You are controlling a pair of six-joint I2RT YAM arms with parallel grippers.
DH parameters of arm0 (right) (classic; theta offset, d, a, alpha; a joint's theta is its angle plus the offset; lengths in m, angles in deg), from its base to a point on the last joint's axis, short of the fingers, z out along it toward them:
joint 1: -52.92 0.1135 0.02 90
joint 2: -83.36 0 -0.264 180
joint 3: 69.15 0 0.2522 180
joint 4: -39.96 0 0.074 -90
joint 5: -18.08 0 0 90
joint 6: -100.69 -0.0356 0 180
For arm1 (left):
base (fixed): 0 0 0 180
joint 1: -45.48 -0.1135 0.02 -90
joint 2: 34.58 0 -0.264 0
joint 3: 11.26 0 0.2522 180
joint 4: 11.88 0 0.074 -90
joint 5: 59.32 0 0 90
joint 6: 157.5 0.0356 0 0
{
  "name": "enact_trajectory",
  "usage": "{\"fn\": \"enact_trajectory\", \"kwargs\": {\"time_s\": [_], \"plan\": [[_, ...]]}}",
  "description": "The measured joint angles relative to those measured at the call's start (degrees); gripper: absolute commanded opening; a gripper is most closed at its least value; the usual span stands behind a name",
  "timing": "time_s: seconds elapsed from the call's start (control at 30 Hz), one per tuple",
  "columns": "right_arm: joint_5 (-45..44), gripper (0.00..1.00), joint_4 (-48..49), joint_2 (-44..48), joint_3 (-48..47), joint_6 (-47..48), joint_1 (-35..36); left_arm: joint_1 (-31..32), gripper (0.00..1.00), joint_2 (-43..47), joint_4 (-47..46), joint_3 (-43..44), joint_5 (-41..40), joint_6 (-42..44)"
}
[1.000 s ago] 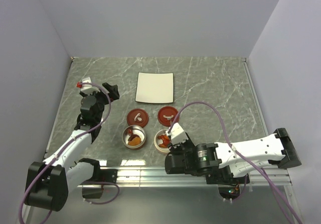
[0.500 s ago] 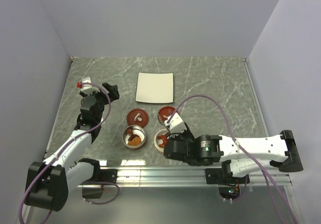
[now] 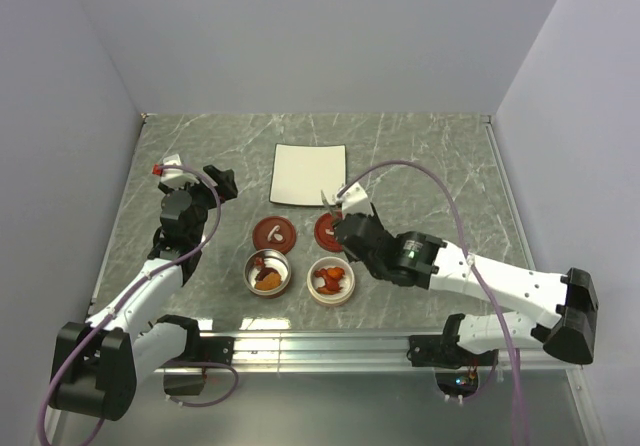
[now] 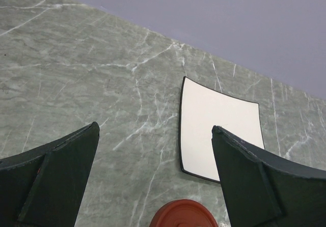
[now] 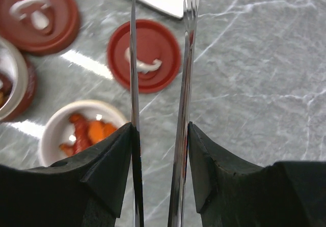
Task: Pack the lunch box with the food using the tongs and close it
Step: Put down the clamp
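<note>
My right gripper (image 5: 160, 130) is shut on the tongs (image 5: 134, 59). Their two thin metal arms stand slightly apart with nothing between the tips. The tongs (image 3: 327, 201) reach over the right red lid (image 5: 144, 55) toward the white plate (image 3: 309, 174), which is bare. The lunch box shows as two round containers. The white one (image 3: 331, 295) holds red and orange food (image 5: 84, 133). The metal one (image 3: 251, 266) holds orange and brown food (image 3: 266, 275). My left gripper (image 4: 155, 135) hangs open at the left (image 3: 222, 181), holding nothing.
A second red lid (image 3: 273, 232) with a white handle lies behind the metal container and shows at the bottom of the left wrist view (image 4: 183, 214). Purple cables loop over both arms. Grey walls close in the marble table (image 3: 420, 166) on three sides.
My right arm has lifted off the white container and swung away from me, carrying the tongs over the right red lid toward the plate. The left arm has not moved.
</note>
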Motion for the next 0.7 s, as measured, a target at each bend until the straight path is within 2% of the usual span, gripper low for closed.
{"fn": "enact_trajectory", "kwargs": {"time_s": [0.4, 0.7], "plan": [[9.81, 0.53, 8.04, -4.74, 0.22, 9.88, -19.32, -0.24, 0.99, -0.02, -0.04, -0.02, 0.02, 0.00], [13.07, 0.53, 9.84, -10.99, 0.17, 12.63, -27.19, -0.26, 0.99, -0.28, -0.09, -0.02, 0.02, 0.02]]}}
